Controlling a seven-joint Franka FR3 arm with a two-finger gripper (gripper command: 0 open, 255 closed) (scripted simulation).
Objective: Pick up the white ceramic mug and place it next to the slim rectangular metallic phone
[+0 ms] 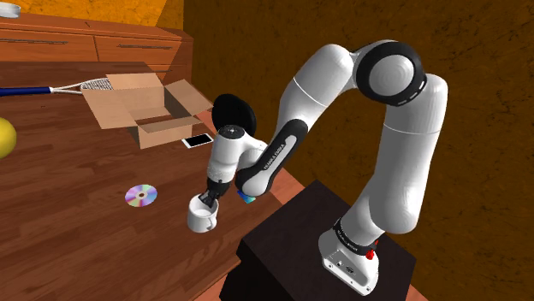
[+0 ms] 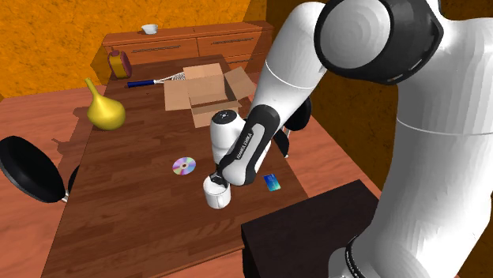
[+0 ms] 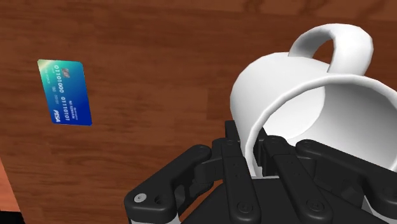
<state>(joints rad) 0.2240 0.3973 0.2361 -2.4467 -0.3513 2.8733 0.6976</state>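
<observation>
The white mug (image 1: 203,219) is near the table's front edge, close to the stand. My gripper (image 1: 210,199) comes down onto it from above and is shut on its rim. In the wrist view one finger is inside the mug (image 3: 331,108) and the other outside, with the gripper (image 3: 253,151) clasping the wall; the handle points away from it. I cannot tell whether the mug (image 2: 216,194) still touches the wood under the gripper (image 2: 215,180). The slim phone (image 1: 198,140) lies flat beside the open cardboard box (image 1: 145,107), farther up the table.
A shiny disc (image 1: 141,196) lies to the shoulder view's left of the mug. A blue-green card (image 3: 65,93) lies near the gripper. A yellow gourd-shaped vase (image 2: 105,113), a racket (image 1: 79,86), a black pan (image 2: 28,170) and a dresser (image 2: 190,43) ring the table.
</observation>
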